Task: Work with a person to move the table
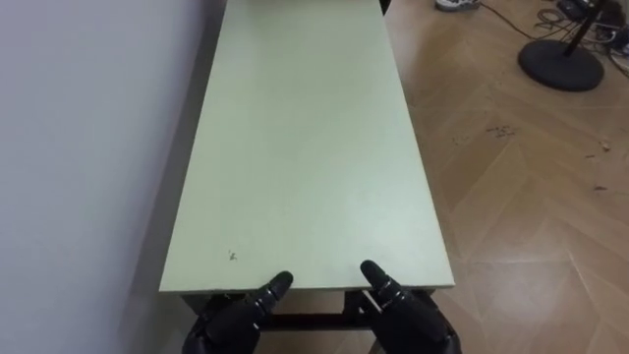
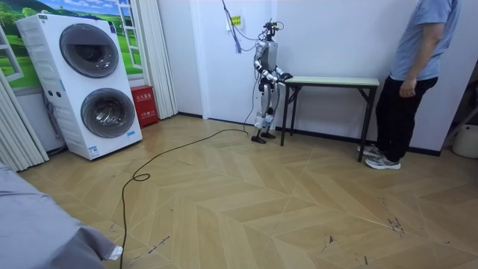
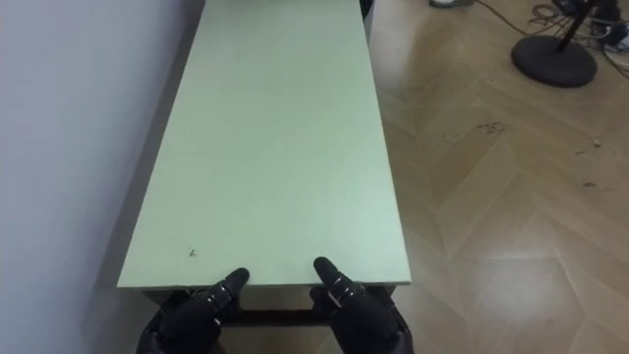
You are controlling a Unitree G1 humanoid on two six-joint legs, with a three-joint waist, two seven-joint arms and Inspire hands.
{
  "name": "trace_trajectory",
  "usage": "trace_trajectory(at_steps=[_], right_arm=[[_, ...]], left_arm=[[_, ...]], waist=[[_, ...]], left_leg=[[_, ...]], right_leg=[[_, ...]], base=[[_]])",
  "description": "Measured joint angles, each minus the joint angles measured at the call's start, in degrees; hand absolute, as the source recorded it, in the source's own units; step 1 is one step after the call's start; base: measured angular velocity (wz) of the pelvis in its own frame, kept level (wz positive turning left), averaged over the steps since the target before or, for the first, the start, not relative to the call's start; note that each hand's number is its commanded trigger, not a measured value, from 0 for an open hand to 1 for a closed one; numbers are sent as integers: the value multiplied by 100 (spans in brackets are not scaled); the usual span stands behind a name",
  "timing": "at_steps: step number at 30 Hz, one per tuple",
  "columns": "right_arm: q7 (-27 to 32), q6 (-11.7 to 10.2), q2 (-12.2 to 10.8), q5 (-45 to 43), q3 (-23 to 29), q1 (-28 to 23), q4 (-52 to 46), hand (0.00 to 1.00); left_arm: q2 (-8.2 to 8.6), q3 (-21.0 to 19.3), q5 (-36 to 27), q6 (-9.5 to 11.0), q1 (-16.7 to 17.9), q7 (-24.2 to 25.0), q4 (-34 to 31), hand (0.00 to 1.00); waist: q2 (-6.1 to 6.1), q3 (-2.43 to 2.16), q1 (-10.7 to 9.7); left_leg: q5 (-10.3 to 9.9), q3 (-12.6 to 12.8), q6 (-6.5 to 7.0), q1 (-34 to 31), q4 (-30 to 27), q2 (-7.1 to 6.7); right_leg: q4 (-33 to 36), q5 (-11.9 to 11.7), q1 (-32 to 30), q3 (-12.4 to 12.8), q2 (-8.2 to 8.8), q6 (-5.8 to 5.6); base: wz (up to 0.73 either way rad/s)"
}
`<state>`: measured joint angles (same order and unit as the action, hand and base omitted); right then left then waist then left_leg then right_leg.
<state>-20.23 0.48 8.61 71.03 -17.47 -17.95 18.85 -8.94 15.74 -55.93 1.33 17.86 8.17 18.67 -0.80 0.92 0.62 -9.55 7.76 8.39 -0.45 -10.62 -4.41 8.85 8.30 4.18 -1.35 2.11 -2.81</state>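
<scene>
Although both thumbs were laid atop the table (image 1: 305,147), which stretched ahead of them, what the left hand (image 1: 241,317) and right hand (image 1: 405,313) did beneath could not be told. Were it lifted before its far end was held by the person (image 2: 414,71), a slip was judged likely.

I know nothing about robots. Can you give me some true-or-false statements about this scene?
1. The table stands along a white wall. True.
2. The left robot hand and the right robot hand are at the table's near short edge. True.
3. The person is lifting the table's far end. False: the person stands beside it, arm hanging down.
4. The robot stands by the washing machines. False: they are across the room; it stands at the table's end.
</scene>
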Motion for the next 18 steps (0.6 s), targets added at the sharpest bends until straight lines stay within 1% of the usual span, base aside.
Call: trace_trajectory(at_steps=[1,4,7,9,12,14,16,18], right_arm=[[-56,0,0,4,2,15,67,0],[-58,0,0,5,4,15,85,0],[-80,0,-7,-62,30,16,127,0],[-204,-1,-12,-236,78,23,230,0],[-296,-4,-13,-347,72,126,537,0],[-307,-45,-11,-712,82,202,870,0],[-280,-62,-2,-1117,85,285,1189,0],[-265,-110,21,-1568,94,342,1564,0]], left_arm=[[-2,7,51,2,-26,10,70,0],[-62,23,56,6,-52,78,125,0],[-75,-13,165,81,-64,183,347,0],[-74,-59,402,134,-86,261,591,0],[-78,-29,444,119,-98,260,1006,0],[-80,-17,651,96,-81,258,1372,0],[-99,-18,745,96,-79,249,1544,0],[-106,-16,748,104,-79,214,1683,0]], waist=[[-1,0,-6],[-3,-1,-6],[-8,-5,0],[-4,-7,1],[19,-9,-5],[62,-15,-6],[105,-20,0],[138,-36,-5]], left_leg=[[0,2,0,0,-2,0],[0,10,0,-1,3,0],[1,27,1,10,15,0],[2,28,3,11,15,0],[2,34,3,17,12,0],[2,17,3,8,9,0],[1,-1,2,-10,9,1],[1,-9,2,-12,19,1]], right_leg=[[1,0,-1,-46,3,0],[-1,0,-5,-45,4,0],[-7,0,-6,-30,4,0],[-9,0,-5,-25,4,0],[-14,0,-5,-29,4,0],[-16,0,-13,-43,4,0],[-16,0,-26,-46,2,0],[-18,0,-27,-56,1,0]], base=[[0],[0],[0],[0],[0],[4],[5],[2]])
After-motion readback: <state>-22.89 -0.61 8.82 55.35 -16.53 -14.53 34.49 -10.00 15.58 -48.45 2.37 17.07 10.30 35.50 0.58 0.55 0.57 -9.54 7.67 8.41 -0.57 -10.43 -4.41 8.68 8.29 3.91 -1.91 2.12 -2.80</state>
